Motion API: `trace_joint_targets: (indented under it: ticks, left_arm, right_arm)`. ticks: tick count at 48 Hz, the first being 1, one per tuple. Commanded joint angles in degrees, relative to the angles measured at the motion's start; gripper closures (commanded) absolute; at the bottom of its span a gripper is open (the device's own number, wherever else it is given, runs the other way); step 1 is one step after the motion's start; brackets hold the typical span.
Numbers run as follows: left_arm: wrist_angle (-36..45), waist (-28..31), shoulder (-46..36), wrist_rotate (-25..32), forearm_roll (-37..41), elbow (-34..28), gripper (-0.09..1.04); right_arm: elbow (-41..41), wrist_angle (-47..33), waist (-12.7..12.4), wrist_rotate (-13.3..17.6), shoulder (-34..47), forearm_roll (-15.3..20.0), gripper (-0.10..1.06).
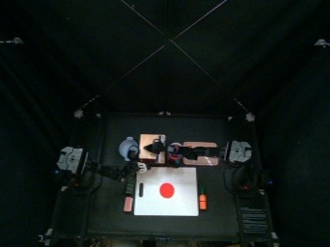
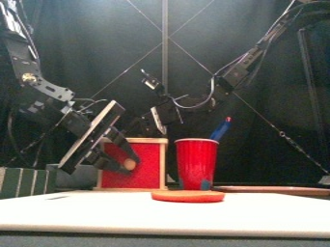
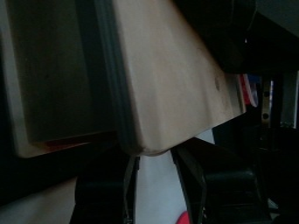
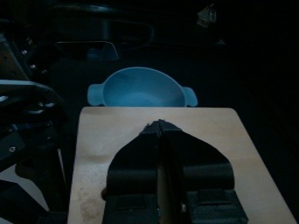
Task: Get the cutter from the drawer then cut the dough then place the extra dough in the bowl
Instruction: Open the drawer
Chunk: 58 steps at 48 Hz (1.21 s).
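A pale wooden box stands at the back of the table, its red drawer front facing forward. My left gripper is at the box's lower front corner, its jaws nearly together around the drawer front's edge. The right gripper rests shut on the box's top. Beyond it sits the blue-grey bowl, which holds nothing. A flat red dough disc lies on the white cutting board. No cutter is in sight.
A red cup holding a blue toy knife stands right of the box. A small red thing lies at the board's left edge and an orange one at its right edge.
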Motion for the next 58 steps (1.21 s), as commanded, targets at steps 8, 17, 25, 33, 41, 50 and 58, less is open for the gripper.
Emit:
trace_joint_targets:
  ticks: [8, 17, 25, 33, 41, 50, 58]
  left_arm:
    - [1.67, -3.43, -1.23, 0.09, 0.09, -0.26, 0.32]
    - [2.72, -4.83, -1.23, -0.09, 0.0, 0.0, 0.32]
    - [3.52, -5.89, -1.32, -0.18, -0.44, -0.18, 0.32]
    - [4.39, -7.38, -1.76, -0.18, -1.14, -0.09, 0.32]
    - [4.48, -8.7, -1.85, -0.09, -2.55, -0.09, 0.32]
    - [4.48, -9.4, -2.11, -0.09, -2.72, -0.09, 0.32]
    - [4.48, -10.11, -2.37, -0.18, -2.81, -0.18, 0.32]
  right_arm:
    - [-0.18, 0.09, 0.0, -0.09, -0.88, 0.09, 0.98]
    - [-0.18, 0.09, -0.09, -0.09, -0.88, 0.09, 0.98]
    - [-0.35, 0.09, 0.0, -0.09, -0.88, 0.0, 0.98]
    - [-0.18, 0.09, 0.0, -0.09, -0.88, 0.09, 0.98]
    - [-0.09, 0.09, 0.0, -0.09, -0.88, 0.09, 0.98]
    - [0.0, 0.09, 0.0, -0.09, -0.88, 0.0, 0.98]
    - [0.18, 0.09, -0.09, -0.09, -0.88, 0.09, 0.98]
